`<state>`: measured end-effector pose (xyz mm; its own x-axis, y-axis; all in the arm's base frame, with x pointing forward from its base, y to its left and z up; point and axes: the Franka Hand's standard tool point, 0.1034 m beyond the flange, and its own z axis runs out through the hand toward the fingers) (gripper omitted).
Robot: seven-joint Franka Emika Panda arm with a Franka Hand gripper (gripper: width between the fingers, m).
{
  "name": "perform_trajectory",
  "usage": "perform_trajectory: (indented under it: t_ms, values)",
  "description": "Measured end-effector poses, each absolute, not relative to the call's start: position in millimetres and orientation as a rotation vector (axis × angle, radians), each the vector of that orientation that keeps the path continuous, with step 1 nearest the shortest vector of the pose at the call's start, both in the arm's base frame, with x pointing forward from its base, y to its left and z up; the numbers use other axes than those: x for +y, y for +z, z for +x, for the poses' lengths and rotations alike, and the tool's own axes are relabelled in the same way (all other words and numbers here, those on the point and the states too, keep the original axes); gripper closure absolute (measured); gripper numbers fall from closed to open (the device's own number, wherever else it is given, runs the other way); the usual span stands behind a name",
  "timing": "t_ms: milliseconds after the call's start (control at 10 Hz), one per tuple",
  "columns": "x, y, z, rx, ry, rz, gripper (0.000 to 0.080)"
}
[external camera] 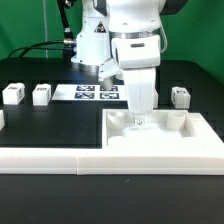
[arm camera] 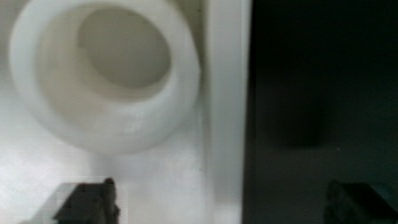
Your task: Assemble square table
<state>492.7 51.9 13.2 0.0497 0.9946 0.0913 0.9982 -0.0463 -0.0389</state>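
The square table's white slab (external camera: 160, 135) lies flat on the black table, at the exterior view's right, with round corner holes facing up. My gripper (external camera: 140, 118) is lowered onto the slab's far edge, between two of the holes. In the wrist view, my gripper (arm camera: 224, 205) is open, with its dark fingertips (arm camera: 84, 202) wide apart. One finger is over the white slab (arm camera: 214, 120) and the other over the black table. A large round hole (arm camera: 116, 60) lies close by. Four white tagged legs (external camera: 12, 93), (external camera: 41, 94) one mostly hidden behind my gripper, (external camera: 180, 96) stand apart on the table.
The marker board (external camera: 92, 93) lies behind the arm, in front of the robot's base. A long white border bar (external camera: 50, 160) runs along the front, against the slab's near side. Part of another white piece (external camera: 1, 119) shows at the exterior view's left edge.
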Motion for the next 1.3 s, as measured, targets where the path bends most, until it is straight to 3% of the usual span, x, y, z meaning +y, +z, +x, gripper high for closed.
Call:
perform_trajectory:
  t_ms: [100,700,900,1100,1300]
  values:
    - [52,13.2,493,-2.104,-0.060,-2.208,0.0163]
    - [51,13.9,493,-2.099,-0.061,-2.214,0.0150]
    - [57,38.0,486,-1.946,-0.072,-2.386,0.0150]
    - [87,68.9,467,-1.697,-0.084,-2.603,0.0150]
    - [112,74.7,465,-1.401,-0.093,-2.770,0.0150]
